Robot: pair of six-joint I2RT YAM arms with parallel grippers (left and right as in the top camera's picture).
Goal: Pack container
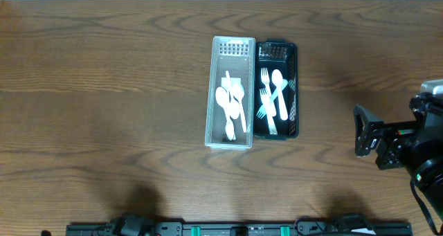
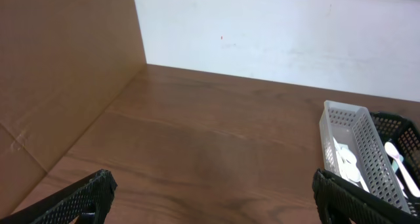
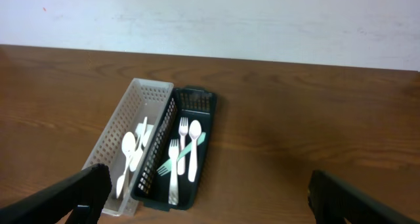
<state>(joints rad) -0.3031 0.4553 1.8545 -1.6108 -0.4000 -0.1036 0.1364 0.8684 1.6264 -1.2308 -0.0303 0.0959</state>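
A white perforated basket [image 1: 209, 91] holds several white spoons [image 1: 232, 104]. Touching its right side, a black basket [image 1: 296, 91] holds white and teal forks [image 1: 266, 108] and a white spoon. My right gripper [image 1: 367, 135] is open and empty at the table's right edge, well away from the baskets. In the right wrist view its fingers [image 3: 207, 198] spread wide, with both baskets [image 3: 121, 115] [image 3: 197, 96] ahead to the left. My left gripper [image 2: 213, 198] is open and empty over bare wood, with the white basket [image 2: 357, 119] to its right. The left arm is out of the overhead view.
A brown cardboard panel [image 2: 59, 73] stands at the left in the left wrist view. A white wall [image 2: 275, 33] runs along the table's far edge. A black rail [image 1: 235, 229] lies along the front edge.
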